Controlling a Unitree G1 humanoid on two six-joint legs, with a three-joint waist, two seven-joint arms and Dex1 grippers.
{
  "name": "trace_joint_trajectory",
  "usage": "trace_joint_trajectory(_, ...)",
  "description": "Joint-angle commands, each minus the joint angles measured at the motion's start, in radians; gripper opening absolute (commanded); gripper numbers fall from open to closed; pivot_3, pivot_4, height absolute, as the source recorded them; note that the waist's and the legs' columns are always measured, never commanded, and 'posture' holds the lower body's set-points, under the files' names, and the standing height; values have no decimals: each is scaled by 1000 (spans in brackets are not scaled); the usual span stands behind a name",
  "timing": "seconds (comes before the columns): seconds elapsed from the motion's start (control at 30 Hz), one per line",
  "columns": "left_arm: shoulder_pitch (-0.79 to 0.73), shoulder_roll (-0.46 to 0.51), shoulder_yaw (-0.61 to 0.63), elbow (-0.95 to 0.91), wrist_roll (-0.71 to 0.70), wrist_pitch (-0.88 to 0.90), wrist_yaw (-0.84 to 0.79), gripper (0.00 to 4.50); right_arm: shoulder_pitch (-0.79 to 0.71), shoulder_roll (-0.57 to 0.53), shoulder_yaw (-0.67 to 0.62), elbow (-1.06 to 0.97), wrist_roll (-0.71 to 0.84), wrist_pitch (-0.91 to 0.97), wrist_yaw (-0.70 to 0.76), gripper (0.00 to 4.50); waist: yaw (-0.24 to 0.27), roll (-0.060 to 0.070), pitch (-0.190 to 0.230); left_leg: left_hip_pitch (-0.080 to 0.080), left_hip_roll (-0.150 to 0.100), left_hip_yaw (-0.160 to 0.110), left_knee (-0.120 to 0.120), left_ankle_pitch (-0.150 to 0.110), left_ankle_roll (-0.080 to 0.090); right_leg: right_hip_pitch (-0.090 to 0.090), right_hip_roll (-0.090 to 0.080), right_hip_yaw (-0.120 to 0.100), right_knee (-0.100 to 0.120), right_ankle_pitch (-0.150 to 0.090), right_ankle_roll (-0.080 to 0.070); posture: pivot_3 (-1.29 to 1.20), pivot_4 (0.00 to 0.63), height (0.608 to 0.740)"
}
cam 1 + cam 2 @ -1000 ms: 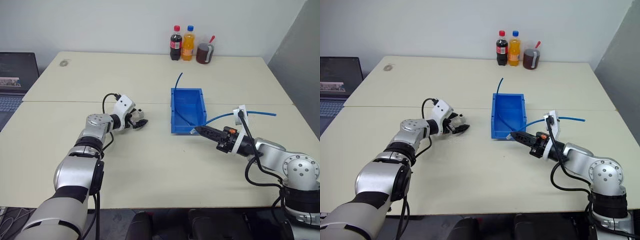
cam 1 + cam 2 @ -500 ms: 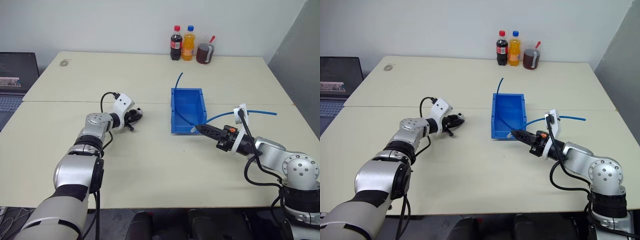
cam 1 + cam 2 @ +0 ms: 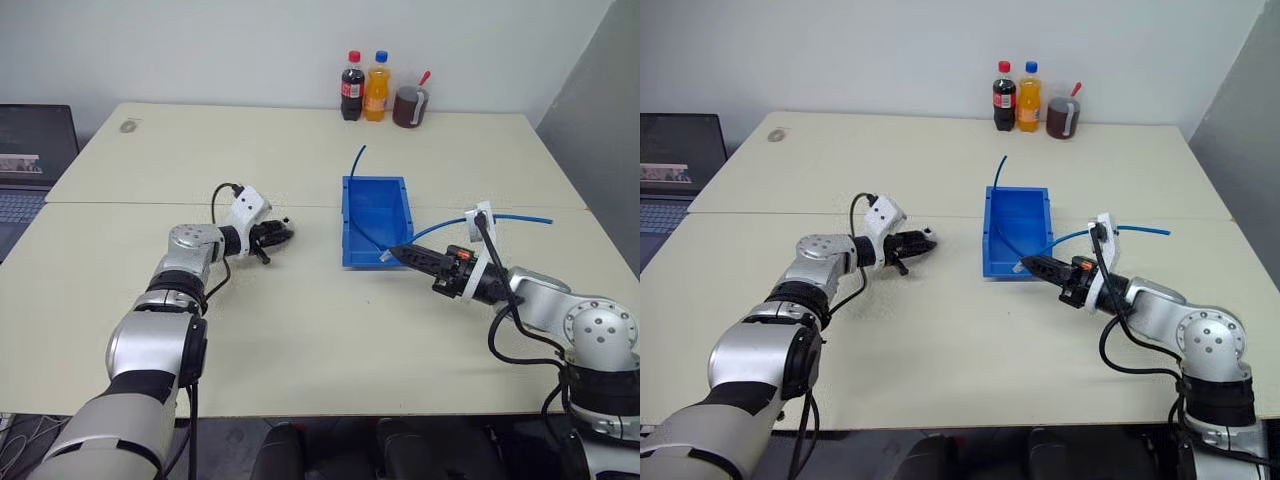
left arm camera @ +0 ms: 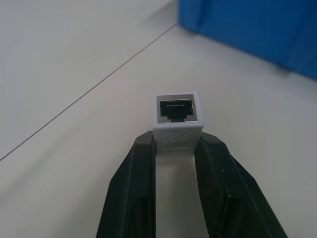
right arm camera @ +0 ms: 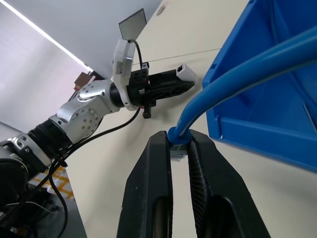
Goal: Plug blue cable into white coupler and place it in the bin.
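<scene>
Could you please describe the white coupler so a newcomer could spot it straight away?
Start at the bin mid-table, then look to the robot's left. The left gripper jaws pinch the white coupler there: a tiny white block with a dark socket, unlike the blue cable.

A pale cream table (image 3: pixel 300 330) is seen, made of two tops joined along a seam that runs across its middle. The bin (image 3: pixel 375 218) is set on the near top, just right of centre. At the far edge, two bottles (image 3: pixel 363 87) and a cup of dark drink (image 3: pixel 408 105) are stood close together. A small round mark (image 3: pixel 127 126) is seen at the far left corner.
</scene>
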Motion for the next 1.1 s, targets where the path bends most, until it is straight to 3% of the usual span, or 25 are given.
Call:
trace_joint_trajectory(0.03,115,4,-44,-271,-83,38,-268,774,-76,-68,50,-9,-88,-13,142,180,-3,0,0,0,0,0,0,0,0,0,0,0,0,0,0,0,150,740)
trace_joint_trajectory(0.17,297,27,-117,-601,-126,117,-378,774,-135,-133,160,-8,-254,-87,316,180,-5,1,0,1,1,0,0,0,0,0,1,1,1,0,0,0,150,740)
trace_joint_trajectory(0.3,418,10,-170,-756,-122,134,-347,774,-137,-163,294,-34,-440,-215,468,180,-2,1,0,2,1,-1,0,0,0,0,1,1,3,0,0,0,150,740)
trace_joint_trajectory(0.47,431,-38,-223,-767,-79,133,-251,774,-116,-151,403,-76,-591,-324,562,180,5,1,0,2,0,-2,6,0,0,1,0,0,7,0,0,0,150,740)
trace_joint_trajectory(1.1,386,-49,-295,-764,-68,151,-215,774,-134,-22,546,33,-943,-552,652,180,4,1,-1,2,0,-2,15,0,0,2,0,0,13,0,0,0,150,740)
